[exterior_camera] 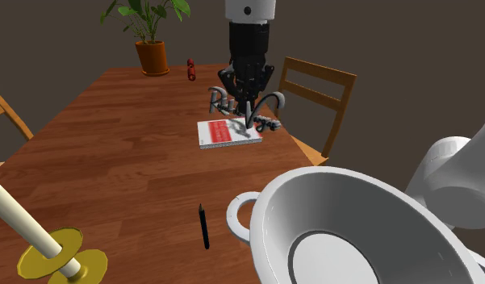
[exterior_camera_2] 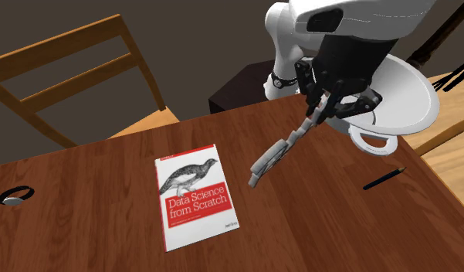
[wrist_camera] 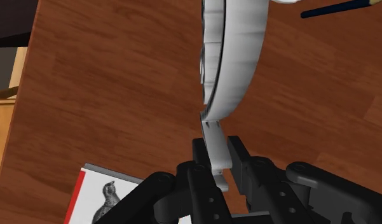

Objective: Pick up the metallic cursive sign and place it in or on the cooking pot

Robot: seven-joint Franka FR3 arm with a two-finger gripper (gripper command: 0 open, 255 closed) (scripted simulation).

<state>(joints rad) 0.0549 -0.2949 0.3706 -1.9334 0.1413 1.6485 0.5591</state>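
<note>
The sign (exterior_camera_2: 278, 154) clamped in the jaws hangs clear above the table (exterior_camera_2: 315, 224). Below, just beside the jaws, lies a flat book (exterior_camera_2: 193, 193); toward the open pot (exterior_camera: 353, 202), a pen (exterior_camera: 204, 227) lies flat.

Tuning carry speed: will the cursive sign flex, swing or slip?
Likely stiff: the sign juts from the gripper without sagging. Clasped at one edge, most of it overhanging, it may pivot in the grip. Its thin, smooth grey faces could slip.
</note>
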